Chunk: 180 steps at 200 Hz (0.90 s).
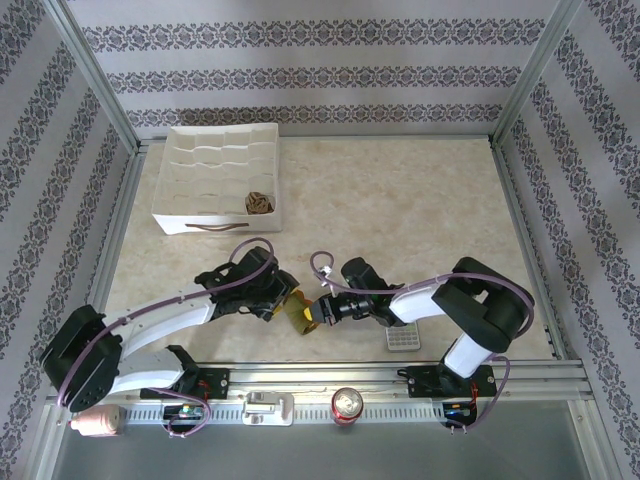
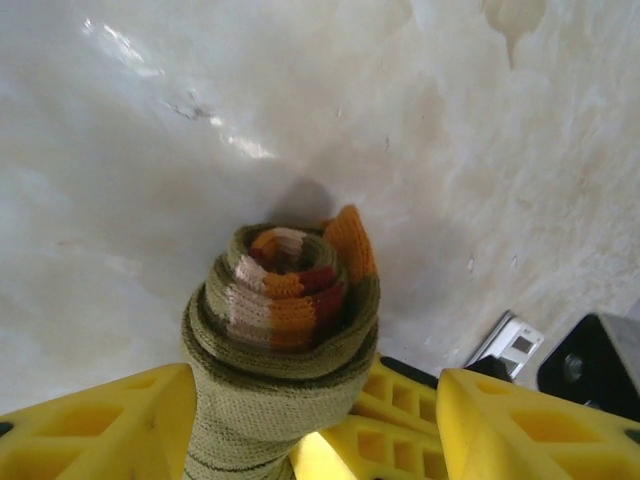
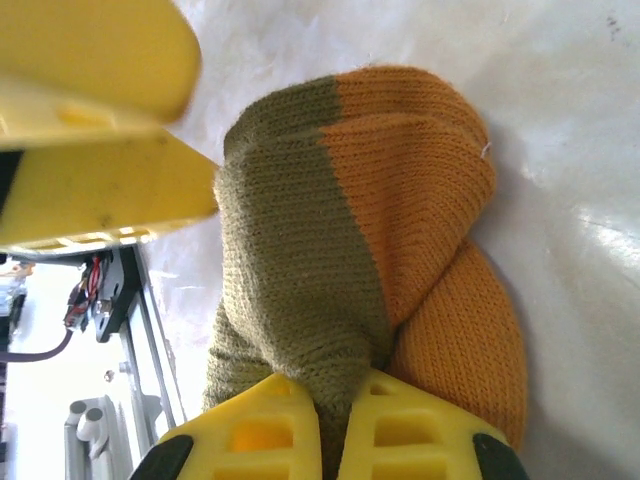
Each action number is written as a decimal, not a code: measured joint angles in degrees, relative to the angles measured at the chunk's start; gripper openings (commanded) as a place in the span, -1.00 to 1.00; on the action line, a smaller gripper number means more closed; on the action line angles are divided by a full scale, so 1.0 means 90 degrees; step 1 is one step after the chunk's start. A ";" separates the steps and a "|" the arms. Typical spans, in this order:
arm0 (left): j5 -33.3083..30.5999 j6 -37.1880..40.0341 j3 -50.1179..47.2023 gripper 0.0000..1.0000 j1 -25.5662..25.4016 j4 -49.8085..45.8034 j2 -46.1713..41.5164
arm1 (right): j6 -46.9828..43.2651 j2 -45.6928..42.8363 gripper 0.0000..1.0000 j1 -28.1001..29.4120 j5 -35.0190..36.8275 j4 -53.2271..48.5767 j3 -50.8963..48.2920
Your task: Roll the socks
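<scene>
Soda can (image 1: 347, 403) stands on the near rail between the arm bases. Just beyond it, on the table (image 1: 400, 220), both grippers meet at the olive sock (image 2: 280, 310), which is wound into a roll with its striped cuff at the centre. The right gripper (image 3: 335, 400) pinches the sock's fabric between closed fingers. The left gripper (image 2: 315, 375) is spread wide, one finger on either side of the roll. At far left, a white box (image 1: 175, 222) holds the argyle sock (image 1: 260, 203) in a near-right compartment.
</scene>
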 measured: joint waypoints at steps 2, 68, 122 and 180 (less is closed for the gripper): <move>0.0002 0.0000 -0.0010 0.22 -0.0015 0.0029 0.0022 | 0.0017 0.0010 -1.00 -0.0012 -0.0034 0.0000 0.0002; 0.0019 -0.0007 -0.0134 0.14 -0.0253 0.0673 0.0733 | 0.0452 0.0452 -1.00 -0.0573 -0.1003 0.0194 0.0034; -0.0044 -0.0034 -0.0044 -0.17 -0.0444 0.0933 0.1321 | 0.0964 0.0772 -1.00 -0.0867 -0.1605 0.0430 0.0085; -0.0073 -0.0236 0.0279 -1.00 -0.0520 0.0933 0.1698 | 0.1246 0.0495 -0.25 -0.1100 -0.1683 -0.0342 0.0199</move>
